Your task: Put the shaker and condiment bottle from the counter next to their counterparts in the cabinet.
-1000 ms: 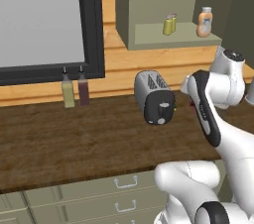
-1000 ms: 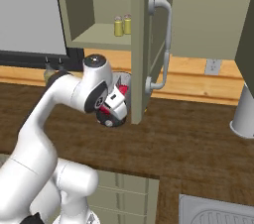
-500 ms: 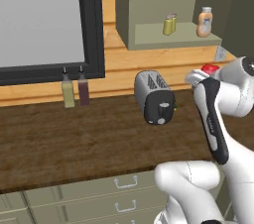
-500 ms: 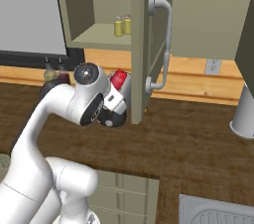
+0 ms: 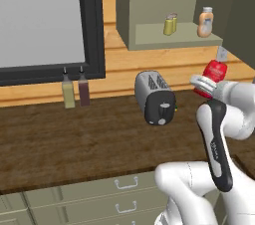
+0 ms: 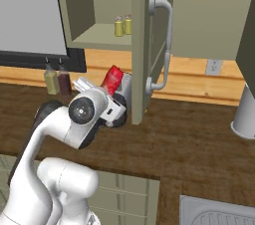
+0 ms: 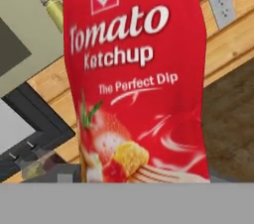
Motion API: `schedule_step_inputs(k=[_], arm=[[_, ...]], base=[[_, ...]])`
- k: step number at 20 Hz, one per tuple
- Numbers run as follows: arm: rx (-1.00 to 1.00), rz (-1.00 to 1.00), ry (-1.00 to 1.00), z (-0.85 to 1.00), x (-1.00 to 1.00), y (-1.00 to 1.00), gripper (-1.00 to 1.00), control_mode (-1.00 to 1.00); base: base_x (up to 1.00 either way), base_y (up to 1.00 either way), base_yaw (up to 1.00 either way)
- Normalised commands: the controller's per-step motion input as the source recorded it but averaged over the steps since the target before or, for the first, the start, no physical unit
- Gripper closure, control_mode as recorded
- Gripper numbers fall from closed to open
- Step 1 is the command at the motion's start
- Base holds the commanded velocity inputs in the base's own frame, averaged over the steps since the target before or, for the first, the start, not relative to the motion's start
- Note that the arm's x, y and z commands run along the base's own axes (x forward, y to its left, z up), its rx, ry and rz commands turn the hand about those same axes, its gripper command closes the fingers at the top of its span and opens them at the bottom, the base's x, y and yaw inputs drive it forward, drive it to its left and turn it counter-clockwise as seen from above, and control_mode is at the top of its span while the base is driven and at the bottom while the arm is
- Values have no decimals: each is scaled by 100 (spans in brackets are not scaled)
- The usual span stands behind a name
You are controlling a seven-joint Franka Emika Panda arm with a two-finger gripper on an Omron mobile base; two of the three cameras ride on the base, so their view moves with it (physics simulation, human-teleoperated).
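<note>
The condiment bottle [image 5: 214, 73], a squat red ketchup bottle, hangs in the air above the counter [image 5: 74, 134], tilted, with my gripper [image 5: 203, 84] shut on its lower part. From the right, the condiment bottle [image 6: 112, 79] and gripper [image 6: 93, 88] sit just left of the open cabinet door [image 6: 142, 45]. Up close, the condiment bottle [image 7: 136, 79] hides my fingertips. On the cabinet shelf [image 5: 149, 37] stand two small yellow shakers [image 6: 118, 26] [image 6: 128, 24] side by side and a peach bottle [image 5: 204, 22]. I cannot tell which one is the task's shaker.
A silver toaster [image 5: 155, 97] stands on the counter below the cabinet. Two tall nozzle bottles [image 5: 68, 93] [image 5: 83, 92] sit under the dark window frame. The door's handle [image 6: 167, 45] juts out right of my gripper. A sink [image 6: 219, 214] is at the lower right.
The arm has lifted the red bottle higher and carried it right, toward the cabinet opening. The toaster and the things on the shelf have stayed put.
</note>
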Motion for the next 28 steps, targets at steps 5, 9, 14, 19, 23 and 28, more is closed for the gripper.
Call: schedule_step_inputs(k=[5,9,14,19,23,28], arm=[[0,4,-32,19,0,20,100,-100],[0,2,-22,29,0,6,100,-100],[-1,0,-17,28,0,0,100,-100],[-1,-1,-16,36,0,0,100,-100],[0,-2,-12,42,0,0,100,-100],[0,-2,-3,41,0,0,100,-100]], base=[[0,0,0],[0,0,0],[0,0,0],[0,0,0],[0,0,0],[0,0,0]])
